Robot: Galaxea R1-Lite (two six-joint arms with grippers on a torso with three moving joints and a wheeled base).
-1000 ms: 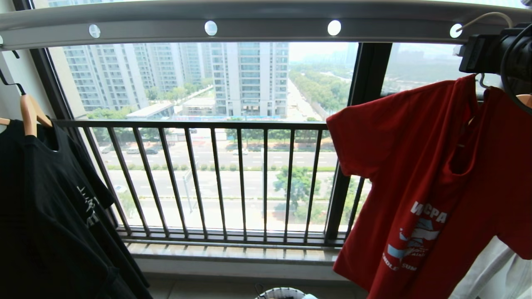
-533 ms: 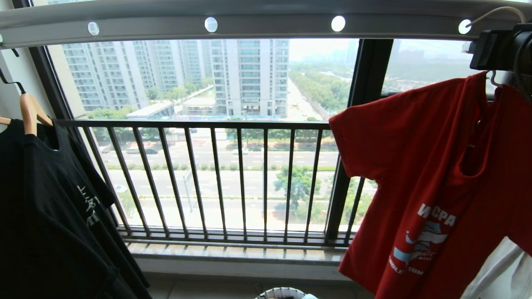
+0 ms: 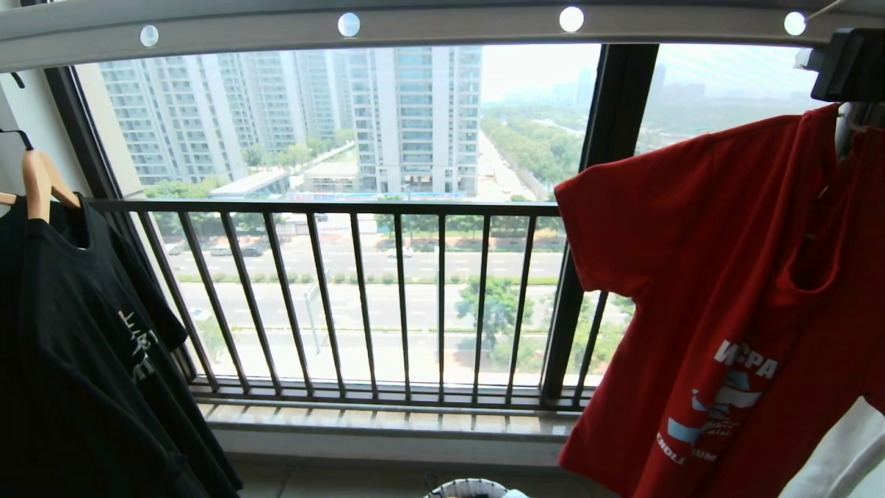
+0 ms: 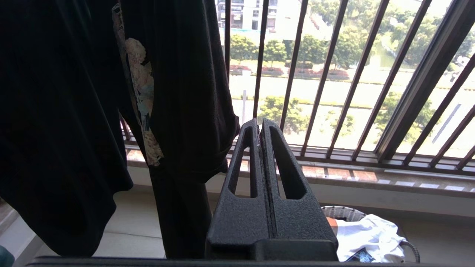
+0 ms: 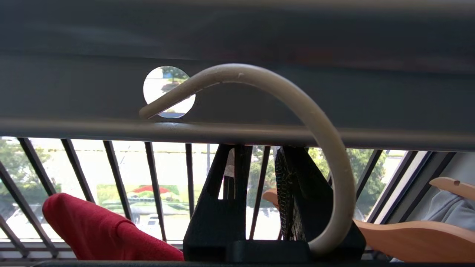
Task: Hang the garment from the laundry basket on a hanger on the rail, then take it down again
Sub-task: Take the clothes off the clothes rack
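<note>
Now R gripper (image 5: 259, 163) up at rail (image 3: 442, 28), jaws clamped on white hanger (image 5: 315, 122), hook tip at hole; red T-shirt (image 3: 705, 277) hangs below. L gripper (image 4: 259, 129) jaws together, near black T-shirt (image 4: 55, 111).

The right tool (image 5: 259, 163) is raised high at the upper right, its fingers narrowly apart and pointing roughly level. The left tool (image 4: 259, 129) sits low, fingers pressed together, holding nothing.

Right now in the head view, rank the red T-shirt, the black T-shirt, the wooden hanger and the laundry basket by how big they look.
1. red T-shirt: cut off by the frame.
2. black T-shirt: also cut off by the frame.
3. wooden hanger.
4. laundry basket: only its rim shows.
</note>
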